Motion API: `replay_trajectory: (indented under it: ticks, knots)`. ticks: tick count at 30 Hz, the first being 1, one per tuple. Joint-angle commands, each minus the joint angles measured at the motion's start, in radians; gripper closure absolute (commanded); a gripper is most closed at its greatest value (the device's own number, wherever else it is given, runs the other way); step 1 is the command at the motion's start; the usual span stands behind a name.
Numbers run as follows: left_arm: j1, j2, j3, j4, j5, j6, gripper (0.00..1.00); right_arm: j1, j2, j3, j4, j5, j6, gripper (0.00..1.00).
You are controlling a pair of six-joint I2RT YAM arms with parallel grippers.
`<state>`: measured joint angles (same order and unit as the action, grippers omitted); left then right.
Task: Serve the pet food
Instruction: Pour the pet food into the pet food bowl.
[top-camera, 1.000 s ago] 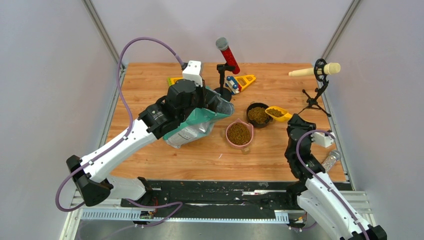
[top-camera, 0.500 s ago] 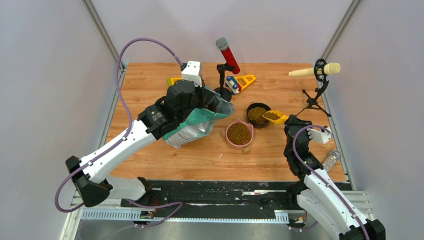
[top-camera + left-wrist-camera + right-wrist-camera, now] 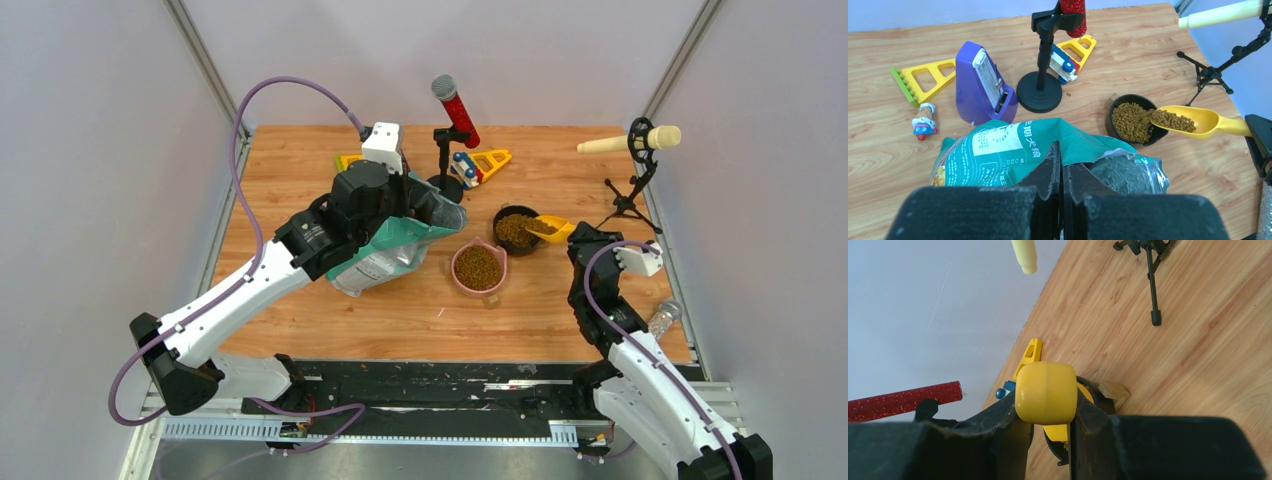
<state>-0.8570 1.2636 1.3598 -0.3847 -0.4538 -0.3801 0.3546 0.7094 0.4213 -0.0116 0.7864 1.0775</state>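
Note:
The teal-green bag (image 3: 385, 255) lies tilted at table centre-left, its mouth open toward the bowls. My left gripper (image 3: 402, 200) is shut on the bag's torn top edge (image 3: 1083, 152); in the left wrist view my left gripper (image 3: 1062, 167) has its jaws pressed together. My right gripper (image 3: 577, 240) is shut on the handle of the yellow scoop (image 3: 549, 228). The scoop (image 3: 1193, 121) holds brown pet food (image 3: 1173, 120) and tips over the rim of a black bowl (image 3: 1120, 102) with kibble in it. A pink bowl (image 3: 460, 282) also holds kibble. The scoop's handle end (image 3: 1045, 390) fills my right gripper (image 3: 1047, 415).
A red microphone on a black stand (image 3: 455, 110) stands behind the bag. A cream microphone on a tripod (image 3: 630, 142) is at the back right. Yellow triangle toys (image 3: 487, 162), a purple metronome (image 3: 983, 82) and a small figure (image 3: 923, 125) lie at the back. A silver glittery microphone lies at the right edge.
My right gripper has tipped the scoop, and its mouth is still over the black bowl. The left arm and the bag have not moved.

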Motion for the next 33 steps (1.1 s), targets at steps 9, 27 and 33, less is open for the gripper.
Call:
replay_trajectory:
  ticks: [9,27,33]
  knots:
    - [-0.002,-0.059,0.005,0.055,-0.041,-0.009,1.0,-0.005,0.023,0.101,-0.021,-0.025,-0.119,1.0]
    - [-0.002,-0.055,0.013,0.051,-0.055,-0.003,1.0,0.003,0.162,0.29,-0.107,-0.156,-0.436,1.0]
    - [-0.001,-0.058,0.01,0.046,-0.06,-0.005,1.0,0.008,0.207,0.378,-0.2,-0.175,-0.503,1.0]
